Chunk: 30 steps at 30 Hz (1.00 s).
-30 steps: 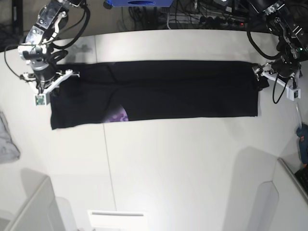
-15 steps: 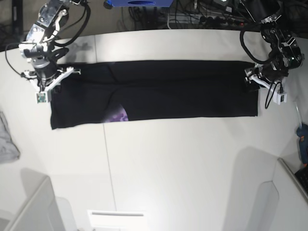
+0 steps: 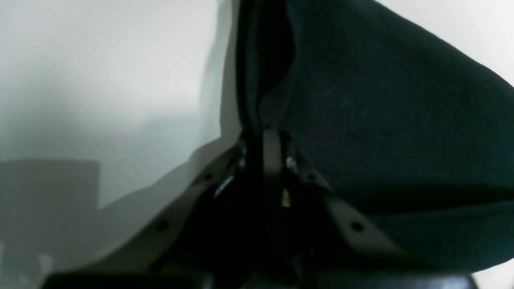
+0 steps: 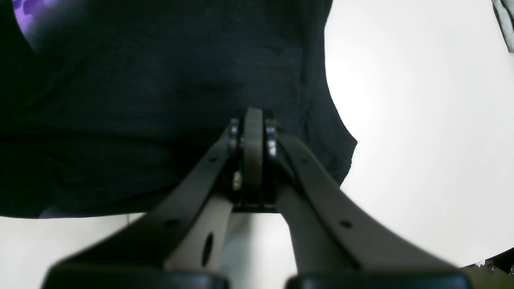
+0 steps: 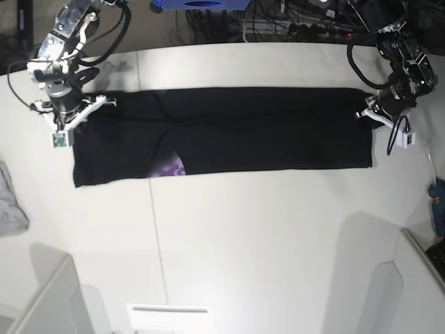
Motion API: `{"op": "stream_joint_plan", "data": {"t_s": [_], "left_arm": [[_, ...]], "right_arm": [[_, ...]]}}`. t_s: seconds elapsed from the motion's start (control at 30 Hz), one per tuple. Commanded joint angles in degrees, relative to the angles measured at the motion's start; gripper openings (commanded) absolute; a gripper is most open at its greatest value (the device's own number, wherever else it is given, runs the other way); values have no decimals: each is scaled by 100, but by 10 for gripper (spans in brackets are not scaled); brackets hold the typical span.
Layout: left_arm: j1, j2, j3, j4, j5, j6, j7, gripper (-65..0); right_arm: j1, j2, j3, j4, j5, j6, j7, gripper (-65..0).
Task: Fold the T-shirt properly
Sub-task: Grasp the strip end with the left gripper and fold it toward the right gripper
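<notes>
On the white table (image 5: 243, 243), a black T-shirt (image 5: 222, 132) lay as a long folded band, both ends gripped.
Nearest, a purple print (image 5: 170, 168) showed at its front edge; farther back, the right gripper (image 4: 253, 120) and left gripper (image 3: 267, 138) each had fingers pressed together, pinching shirt cloth at opposite ends.

Both arms reach down, left tool (image 3: 267, 138) and right tool (image 4: 253, 120) each pinched closed.
</notes>
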Motion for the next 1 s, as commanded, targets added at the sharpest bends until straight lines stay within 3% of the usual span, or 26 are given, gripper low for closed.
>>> {"op": "stream_joint_plan", "data": {"t_s": [0.0, 0.17, 0.4, 0.57, 0.97], "left_arm": [[28, -129, -21, 36, 186, 27, 150, -650], [292, -155, -3, 713, 186, 54, -166, -650], [889, -50, 120, 2216, 186, 62, -184, -650], [1267, 65, 682, 2876, 151, 62, -184, -650], [1092, 452, 2230, 2920, 151, 71, -184, -650]], "right_arm": [[39, 29, 9, 112, 51, 19, 115, -650], [39, 29, 9, 112, 51, 19, 115, -650], [39, 20, 9, 112, 51, 19, 115, -650], [48, 20, 9, 112, 51, 19, 115, -650], [39, 20, 9, 103, 51, 19, 115, -650]]}}
